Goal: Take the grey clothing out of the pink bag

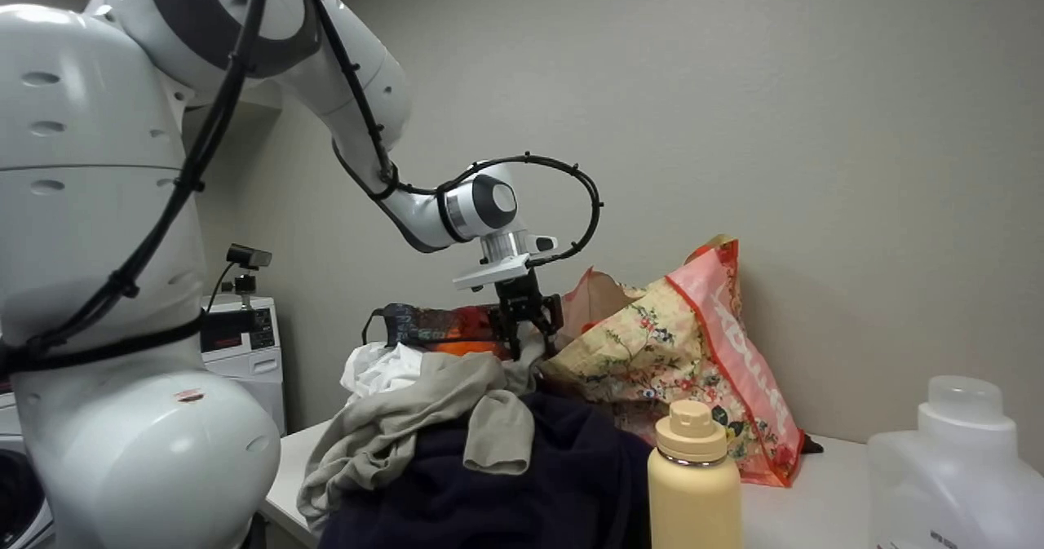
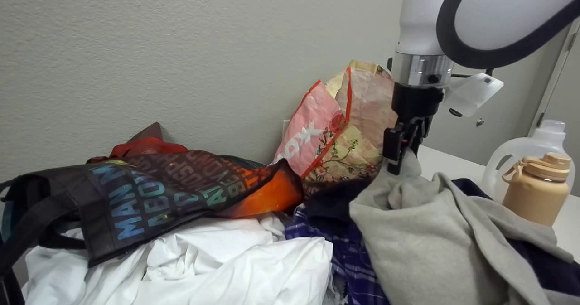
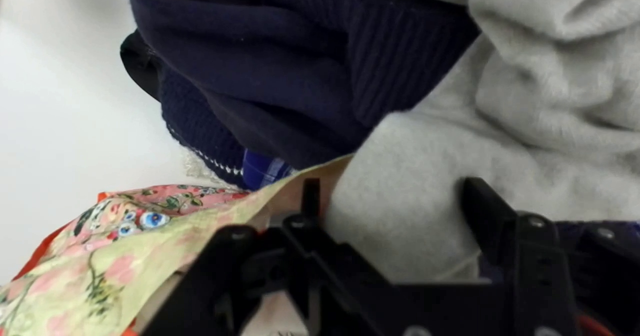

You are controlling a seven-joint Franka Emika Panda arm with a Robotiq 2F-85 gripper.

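A: Where's the grey clothing (image 1: 412, 406)?
B: Visible part's outside, left of the pink bag (image 1: 652, 349) in an exterior view, draped over the navy garment (image 1: 489, 508). Can't tell if an end's inside.
A: Gripper (image 3: 392, 188)?
B: Fingers wide, grey clothing between, no pinch visible.
A: Step?
B: Probably closing on the grey clothing. Next: pinch, drag left, clear of the pink bag.

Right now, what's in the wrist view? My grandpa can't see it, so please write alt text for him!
The black gripper is open, with a fold of grey clothing between its fingers. At lower left is the flowery pink bag; a dark navy garment lies at the top middle, with a white surface at the left.
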